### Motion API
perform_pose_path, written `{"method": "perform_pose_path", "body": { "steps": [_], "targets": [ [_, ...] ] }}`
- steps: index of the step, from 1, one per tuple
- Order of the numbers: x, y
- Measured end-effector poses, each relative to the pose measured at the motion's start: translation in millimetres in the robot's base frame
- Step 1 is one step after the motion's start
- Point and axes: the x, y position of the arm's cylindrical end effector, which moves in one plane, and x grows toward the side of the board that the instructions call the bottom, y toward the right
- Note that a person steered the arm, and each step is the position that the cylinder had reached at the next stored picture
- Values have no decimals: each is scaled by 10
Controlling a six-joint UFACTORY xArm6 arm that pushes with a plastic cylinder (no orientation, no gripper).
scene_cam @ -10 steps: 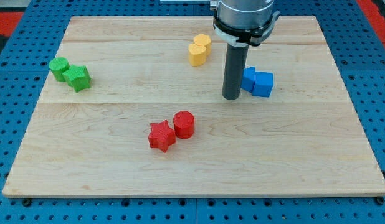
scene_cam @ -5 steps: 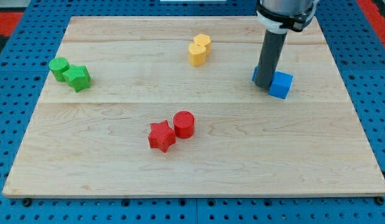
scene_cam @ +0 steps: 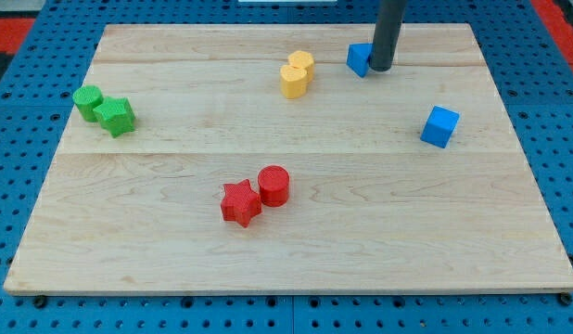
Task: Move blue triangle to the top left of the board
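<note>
Since the earlier frames the rod has travelled from mid-board up toward the view's top, carrying one blue block with it and leaving the blue cube [scene_cam: 440,125] sitting alone at the view's right, well apart. Now the robot's tip [scene_cam: 381,68] is pressing against the right side of the blue triangle [scene_cam: 360,58], which is lying near the top edge of the bench [scene_cam: 175,250], right of centre; only its left part is showing, so its shape is hard to confirm. This arm is carrying no jaws, only the straight rod, so nothing is being held. What matters for the coming move is that the tip is standing on the triangle's right, on the far side from the goal, so a push toward the view's left looks well lined up. Lying just left along that path are the two yellow blocks [scene_cam: 297,74], touching each other, and they are likely to be struck unless the push is hugging the top edge. Both green blocks [scene_cam: 103,109] and both red blocks [scene_cam: 256,195] are lying clear of it.
</note>
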Motion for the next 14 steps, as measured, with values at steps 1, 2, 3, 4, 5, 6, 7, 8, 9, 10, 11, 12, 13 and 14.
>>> {"method": "perform_pose_path", "body": {
  "steps": [1,2,3,4,5,6,7,8,9,10,11,12,13,14],
  "targets": [
    [-86,0],
    [-95,-18],
    [-356,-442],
    [-457,-986],
    [-496,-1398],
    [-496,-1406],
    [-438,-1567],
    [-364,-1943],
    [-289,-2459],
    [-105,-2495],
    [56,-2673],
    [48,-2981],
    [-221,-3210],
    [-467,-3138]
  ]
}}
